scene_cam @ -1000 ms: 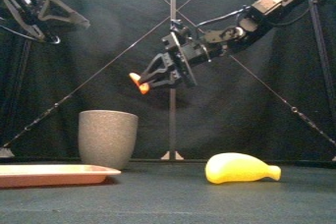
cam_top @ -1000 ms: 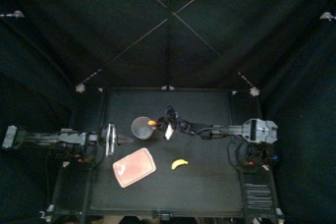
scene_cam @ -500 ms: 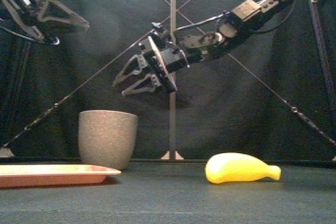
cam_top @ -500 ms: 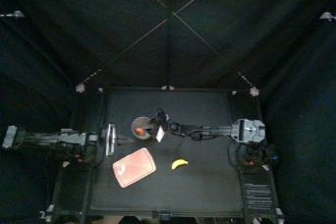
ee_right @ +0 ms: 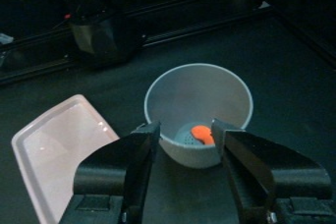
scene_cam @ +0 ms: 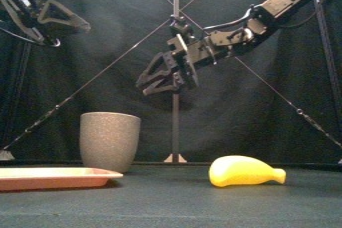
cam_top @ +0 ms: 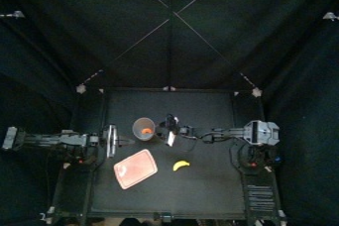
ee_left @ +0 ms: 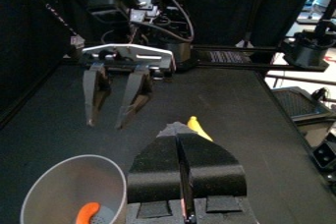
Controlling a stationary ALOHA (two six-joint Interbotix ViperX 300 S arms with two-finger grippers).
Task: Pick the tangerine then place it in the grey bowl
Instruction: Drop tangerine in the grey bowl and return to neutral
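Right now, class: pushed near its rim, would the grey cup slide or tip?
The cup is taller than wide, so a high push would probably tip it. Pushed low, it looks rigid and would likely slide on the table. The small tangerine inside probably adds little weight.

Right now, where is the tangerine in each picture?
Top view: the tangerine is an orange speck inside the cup, left of the table's middle.
Front view: not seen; the cup's wall hides it.
Left wrist view: orange bit down inside the cup.
Right wrist view: orange spot at the cup's bottom.
Shared landmark: the cup.
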